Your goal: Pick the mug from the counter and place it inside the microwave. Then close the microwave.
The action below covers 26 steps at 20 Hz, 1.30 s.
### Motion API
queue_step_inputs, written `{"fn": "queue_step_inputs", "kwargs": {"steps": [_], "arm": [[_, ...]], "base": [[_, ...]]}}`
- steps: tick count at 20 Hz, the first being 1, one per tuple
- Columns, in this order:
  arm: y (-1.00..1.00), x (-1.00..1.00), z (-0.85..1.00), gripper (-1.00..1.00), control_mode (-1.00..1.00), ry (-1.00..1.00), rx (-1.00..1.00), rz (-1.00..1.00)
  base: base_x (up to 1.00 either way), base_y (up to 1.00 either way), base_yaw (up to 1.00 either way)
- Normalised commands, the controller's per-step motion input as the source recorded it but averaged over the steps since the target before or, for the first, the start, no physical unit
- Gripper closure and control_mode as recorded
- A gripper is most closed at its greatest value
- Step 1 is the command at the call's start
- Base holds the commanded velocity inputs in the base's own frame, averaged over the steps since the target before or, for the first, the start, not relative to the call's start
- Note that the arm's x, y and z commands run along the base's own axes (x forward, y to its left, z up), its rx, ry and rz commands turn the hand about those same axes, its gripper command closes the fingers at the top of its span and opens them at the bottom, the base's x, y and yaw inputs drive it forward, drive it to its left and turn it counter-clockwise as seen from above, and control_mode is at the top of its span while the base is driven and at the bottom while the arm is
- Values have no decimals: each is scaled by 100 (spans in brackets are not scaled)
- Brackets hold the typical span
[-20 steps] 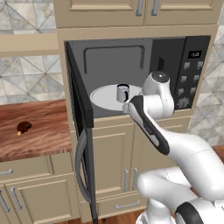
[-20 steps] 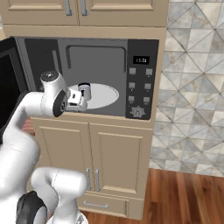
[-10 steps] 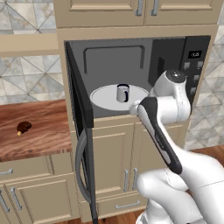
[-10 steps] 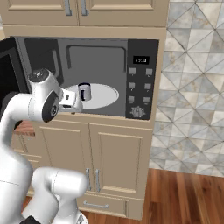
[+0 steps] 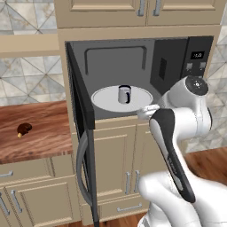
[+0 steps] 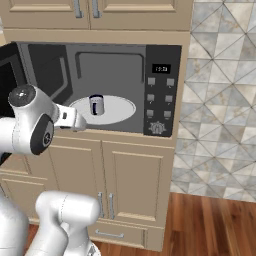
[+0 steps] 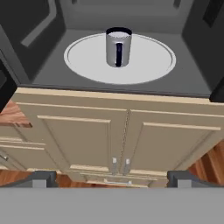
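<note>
— Mug position?

— Upright on the white turntable plate, inside the microwave. Close to the plate's middle, dark handle turned toward the opening; hand view shows the handle square on.

— Door?

— Swung wide open to the left, edge-on in the left base view, with the grey bar handle bowing out below it. Button panel sits on the right of the cavity.

— Gripper?

— Outside the cavity, in front of the microwave's lower edge, well apart from the mug. Finger tips stand wide apart at the bottom corners of the hand view, nothing between them. In the base views the hand pokes from the arm just at the sill; jaws themselves are too small to read there.

— Anything else noted?

— Counter runs left of the open door, reddish wood grain. One small dark-brown lump with an orange tip lies on it, well clear of the microwave. Beige cabinet doors below the microwave, both shut.
</note>
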Motion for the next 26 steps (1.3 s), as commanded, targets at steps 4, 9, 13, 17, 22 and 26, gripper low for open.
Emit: {"fn": "queue_step_inputs", "kwargs": {"steps": [4, 9, 13, 17, 22, 26], "arm": [[0, -58, 26, -100, -100, -21, 0, 2], [0, -64, 15, -100, -100, -10, 0, 0], [0, -58, 20, -100, -100, 0, 0, 0], [0, -62, 19, -100, -100, 0, 0, 0], [0, -68, 13, -100, -100, 0, 0, 0], [0, -52, 3, -100, -100, -2, 0, 0]], "base": [[0, 0, 0], [0, 0, 0], [0, 0, 0], [0, 0, 0], [0, 0, 0], [0, 0, 0]]}}
